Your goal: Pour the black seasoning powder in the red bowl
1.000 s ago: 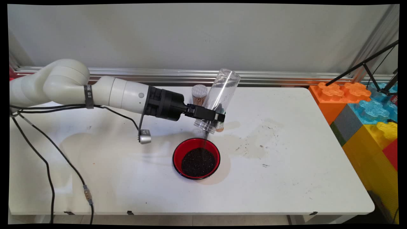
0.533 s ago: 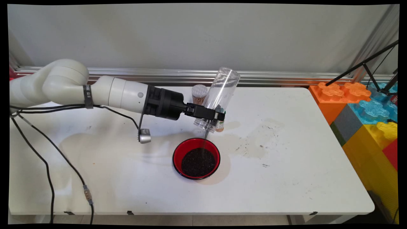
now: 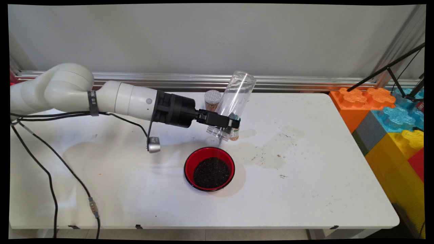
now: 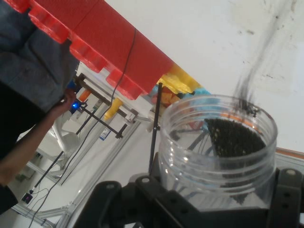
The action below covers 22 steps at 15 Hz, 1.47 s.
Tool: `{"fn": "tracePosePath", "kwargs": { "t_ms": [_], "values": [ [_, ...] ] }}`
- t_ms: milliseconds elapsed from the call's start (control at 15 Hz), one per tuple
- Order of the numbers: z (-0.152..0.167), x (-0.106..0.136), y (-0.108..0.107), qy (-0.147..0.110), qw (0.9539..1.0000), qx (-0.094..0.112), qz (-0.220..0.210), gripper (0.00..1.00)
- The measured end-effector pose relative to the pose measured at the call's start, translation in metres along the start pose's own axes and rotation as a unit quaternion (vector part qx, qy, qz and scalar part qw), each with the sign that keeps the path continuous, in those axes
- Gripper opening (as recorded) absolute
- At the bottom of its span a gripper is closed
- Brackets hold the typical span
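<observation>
One clear plastic jar (image 3: 233, 100) sits clamped in the black gripper (image 3: 226, 124), whose fingers close on it near its threaded mouth. The jar is tipped mouth-down over the table (image 3: 305, 189), its closed end pointing up toward 1 o'clock, its mouth hanging just above the far rim of the red bowl (image 3: 209, 168). The hand view looks into that open mouth (image 4: 217, 142): a dark wedge of black grains (image 4: 232, 137) lies against the inner wall at the lip, and a thin trail of them streams off the rim.

The red bowl stands at 6 o'clock from the jar's mouth, apart from it, and holds a heap of the same black grains (image 3: 211, 173).

Behind the jar, at about 11 o'clock from the gripper, a small shaker with a perforated grey lid (image 3: 212, 100) and brownish contents stands upright, partly hidden by the jar. A second small bottle (image 3: 234, 135) shows just beyond the gripper at 4 o'clock from it, mostly covered by the fingers; whether it touches the jar cannot be told.

Dark specks and a pale stain (image 3: 271, 152) mark the tabletop at 3 o'clock from the bowl. Large toy blocks (image 3: 390, 115), orange, blue, yellow and grey, stand off the table's right end.
</observation>
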Motion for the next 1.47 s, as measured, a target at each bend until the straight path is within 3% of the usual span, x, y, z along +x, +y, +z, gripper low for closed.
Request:
{"fn": "tracePosePath", "kwargs": {
  "t_ms": [1467],
  "values": [
    [-0.0083,-0.0023,0.0033,-0.004,0.9999,0.000,0.011,0.00]
  ]
}}
